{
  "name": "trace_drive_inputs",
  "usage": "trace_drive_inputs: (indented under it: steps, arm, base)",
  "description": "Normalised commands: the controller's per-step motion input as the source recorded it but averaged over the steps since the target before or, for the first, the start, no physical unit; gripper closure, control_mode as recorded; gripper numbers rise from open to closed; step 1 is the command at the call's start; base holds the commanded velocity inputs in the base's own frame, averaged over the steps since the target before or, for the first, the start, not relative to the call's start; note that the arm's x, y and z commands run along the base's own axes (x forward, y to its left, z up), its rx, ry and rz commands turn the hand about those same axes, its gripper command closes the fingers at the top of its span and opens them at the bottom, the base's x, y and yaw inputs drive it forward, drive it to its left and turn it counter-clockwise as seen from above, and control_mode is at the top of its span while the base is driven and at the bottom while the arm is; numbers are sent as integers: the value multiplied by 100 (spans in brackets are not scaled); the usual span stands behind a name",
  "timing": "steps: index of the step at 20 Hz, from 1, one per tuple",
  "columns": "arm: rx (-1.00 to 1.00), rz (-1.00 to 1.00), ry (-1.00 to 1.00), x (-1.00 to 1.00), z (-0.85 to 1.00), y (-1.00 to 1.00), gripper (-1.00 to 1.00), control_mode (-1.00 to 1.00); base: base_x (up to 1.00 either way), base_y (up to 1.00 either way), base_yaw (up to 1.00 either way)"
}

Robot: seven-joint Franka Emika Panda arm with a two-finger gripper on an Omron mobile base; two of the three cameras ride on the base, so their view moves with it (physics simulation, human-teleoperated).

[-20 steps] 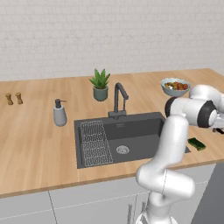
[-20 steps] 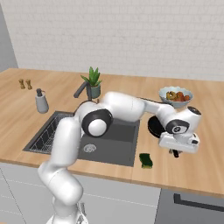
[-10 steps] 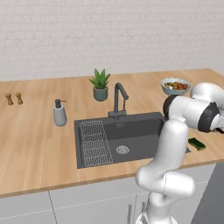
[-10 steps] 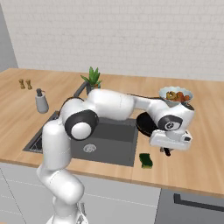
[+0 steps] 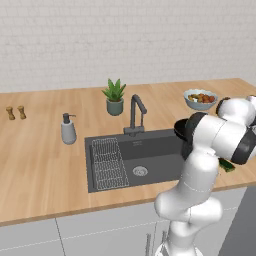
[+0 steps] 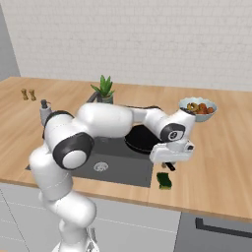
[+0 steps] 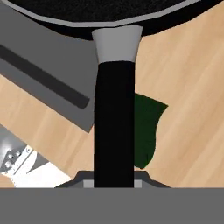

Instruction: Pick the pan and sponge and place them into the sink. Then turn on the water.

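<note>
A white robot arm bends forward and to the right over a wooden counter (image 6: 221, 157), its gripper (image 6: 169, 162) pointing down near the sink's right front corner. The gripper is clamped tight on the thin black handle of one pan (image 6: 142, 139), which is lifted and hangs partly over the right edge of the one dark sink (image 5: 150, 155). One sponge (image 6: 164, 180), green side up, lies on the counter just below the gripper. Also there: one bowl of food (image 6: 198, 108), one potted plant (image 5: 114, 96), one soap dispenser (image 5: 68, 129), two small shakers (image 5: 16, 112).
</note>
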Motion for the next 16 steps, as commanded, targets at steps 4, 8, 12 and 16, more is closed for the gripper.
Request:
trace_drive_inputs:
  steps: [4, 8, 12, 16]
  arm:
    - [0, 36, 0, 0, 0, 65, 100, -100]
    - [-2, 42, 6, 0, 0, 63, 100, -100]
    - [-1, 46, 9, 16, 0, 52, 100, -100]
    - [-1, 47, 10, 24, 0, 46, 100, -100]
  base:
    - [0, 0, 0]
    - [0, 0, 0]
    - [0, 0, 0]
    - [0, 0, 0]
